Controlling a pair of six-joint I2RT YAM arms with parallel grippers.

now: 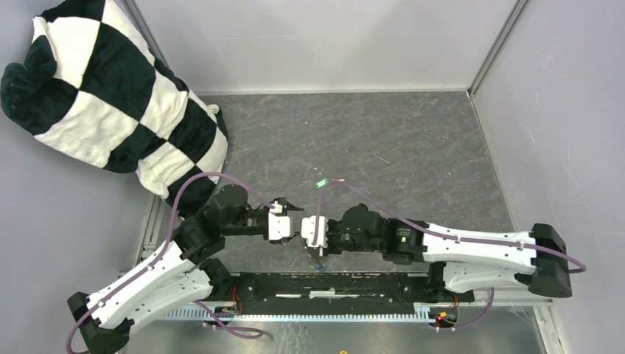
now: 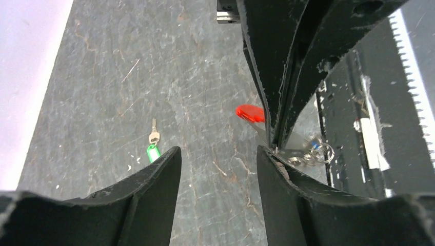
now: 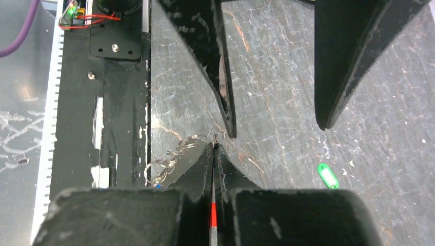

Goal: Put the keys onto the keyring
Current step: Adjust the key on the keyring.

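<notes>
Right wrist view: red tag clamped, green key loose on the table

Look at the right tool: fingers pressed flat together, with a sliver of red from the keyring showing in the seam between them. That's the tag, pinched. From the left wrist camera, the red tag pokes out on the far side of those closed fingers. The keyring's chain and thin ring trail out on the near side, toward the black base rail at the near edge of the table. A scrap of blue sits at the ring and may be the blue key, but it's too small to say more.

Facing it nose to nose is the left tool, fingers spread wide over the grey table. One of its fingers stands just beside the right tool's tip; whether they touch, I cannot tell.

Out beyond both tools lies the green key, flat on the table on the far side and apart from everything else. At the far left corner sits a black-and-white checkered cushion.
</notes>
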